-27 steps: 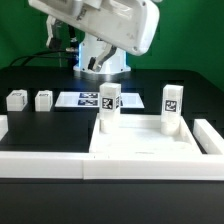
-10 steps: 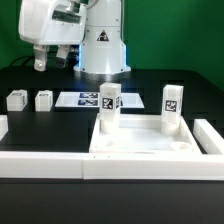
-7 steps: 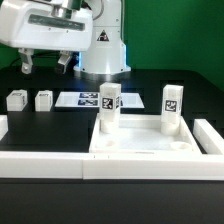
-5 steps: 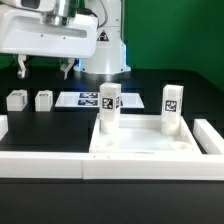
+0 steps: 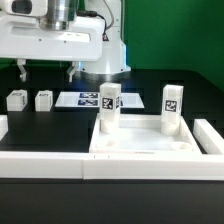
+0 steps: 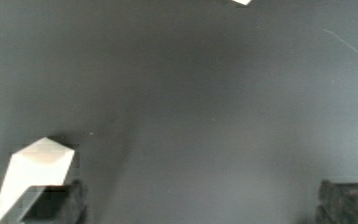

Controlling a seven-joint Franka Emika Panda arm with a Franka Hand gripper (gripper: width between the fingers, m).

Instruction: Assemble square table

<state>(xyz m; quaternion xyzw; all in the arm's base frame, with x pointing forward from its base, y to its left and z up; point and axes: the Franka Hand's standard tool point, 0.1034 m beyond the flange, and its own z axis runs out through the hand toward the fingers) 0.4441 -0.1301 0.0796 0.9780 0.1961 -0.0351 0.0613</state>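
Gripper (image 5: 46,70) wide apart, empty, hovers nr 2 loose legs (image 5: 16,99), well clear of tabletop (image 5: 140,142) rim

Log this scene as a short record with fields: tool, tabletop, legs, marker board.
Tabletop: lies flat, rim up, at the front
Standing legs: two, upright at the tabletop's far corners
Loose legs: two, side by side, apart, at the exterior view's left
Marker board: flat, right of the loose legs in the exterior view
Tool: open, empty, hangs above the loose legs
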